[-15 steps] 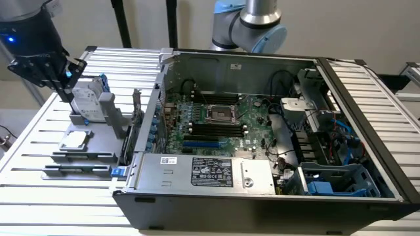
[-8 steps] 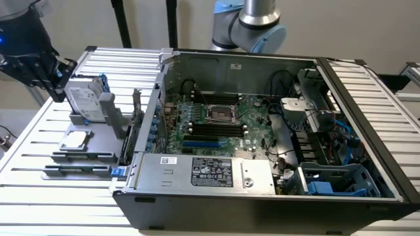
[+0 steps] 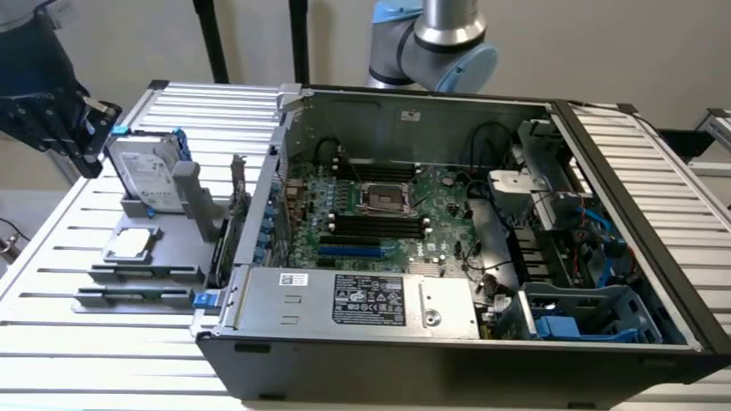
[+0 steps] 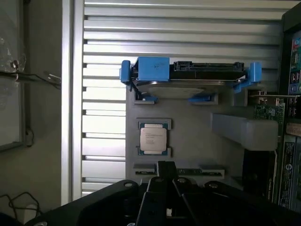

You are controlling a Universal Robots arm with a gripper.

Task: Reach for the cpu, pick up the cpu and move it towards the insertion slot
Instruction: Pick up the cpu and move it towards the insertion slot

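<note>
Gripper point(image 4: 166, 168): nearest the wrist camera, dark, fingers drawn close with no gap to be seen, holding nothing; in the exterior view it hung at upper left.
Cpu point(image 3: 129, 244): lay flat, silver side up, in its pocket on the grey tray point(image 3: 171, 287), left of centre, apart from the gripper.
Insertion slot point(image 3: 385, 198): mid-frame on the motherboard inside the open case point(image 3: 412, 111), well apart from the cpu.
Risk: a thin chip in a shallow pocket; an edge grip could likely slip or tilt it.
Neighbours: upright hard drive point(image 3: 149, 175) just behind the cpu, grey post point(image 3: 197, 201) beside it — either could be clipped on a skewed descent.
In the way: the case wall and an upright card point(image 3: 238, 184) stood between tray and slot; black memory slots point(image 3: 377, 224) flanked the socket.
</note>
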